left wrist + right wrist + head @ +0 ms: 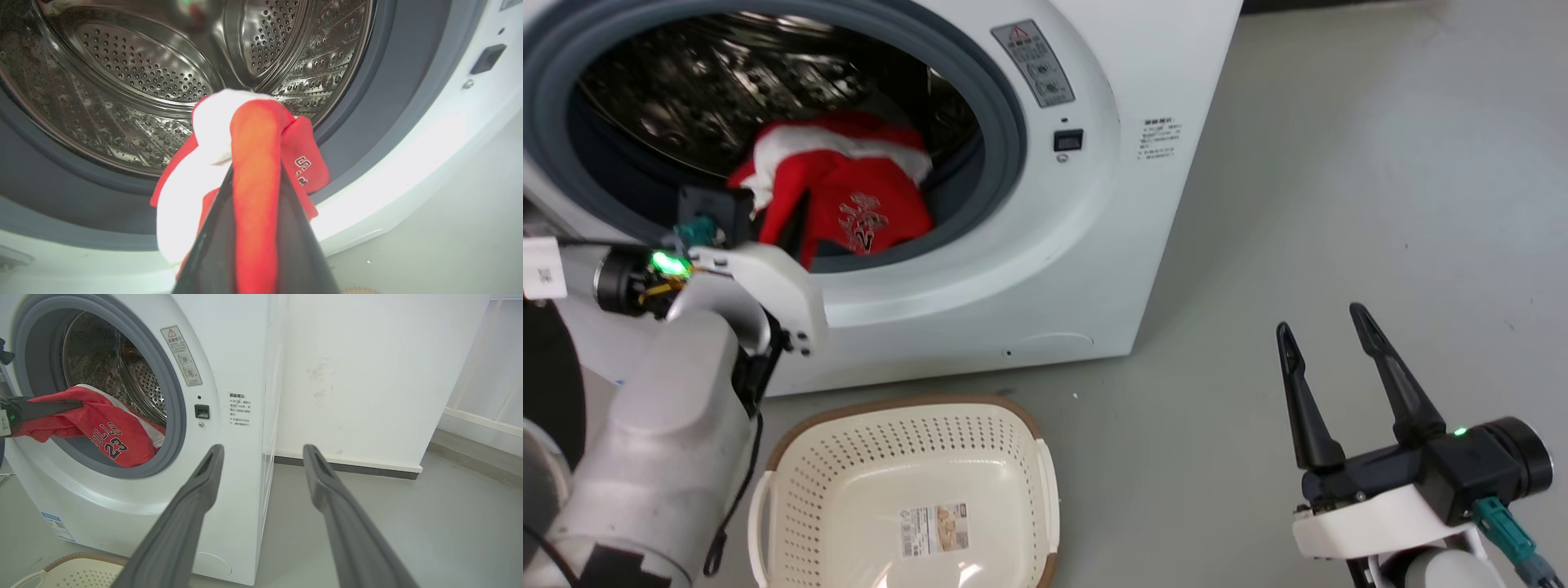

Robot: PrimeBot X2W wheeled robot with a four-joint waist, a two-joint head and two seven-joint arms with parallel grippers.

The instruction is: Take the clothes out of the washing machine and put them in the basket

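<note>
Pinching a fold of the red, white-panelled, thin-fabric sports clothes, our left tool is closed on the cloth, its two dark fingers pressed against the fabric on either side. The clothes bunch up just ahead of that tool's tips, at the bottom of the round porthole. Part lies inside the perforated steel drum and part drapes over the lower arc of the grey rubber gasket; dark and white lettering shows on the hanging red panel. We cannot tell whether the bundle is one garment or two. Framing the left tool is the large white front-loading washing machine. Below the left tool, on the grey floor just in front of the machine, sits the small cream-white perforated plastic basket with a brown rim, a label sticker on its inner bottom. Our right tool hovers well apart to the left tool's right, over the floor, its long dark fingers spread wide, pointing toward the machine's front corner. A white wall rises beyond it.
</note>
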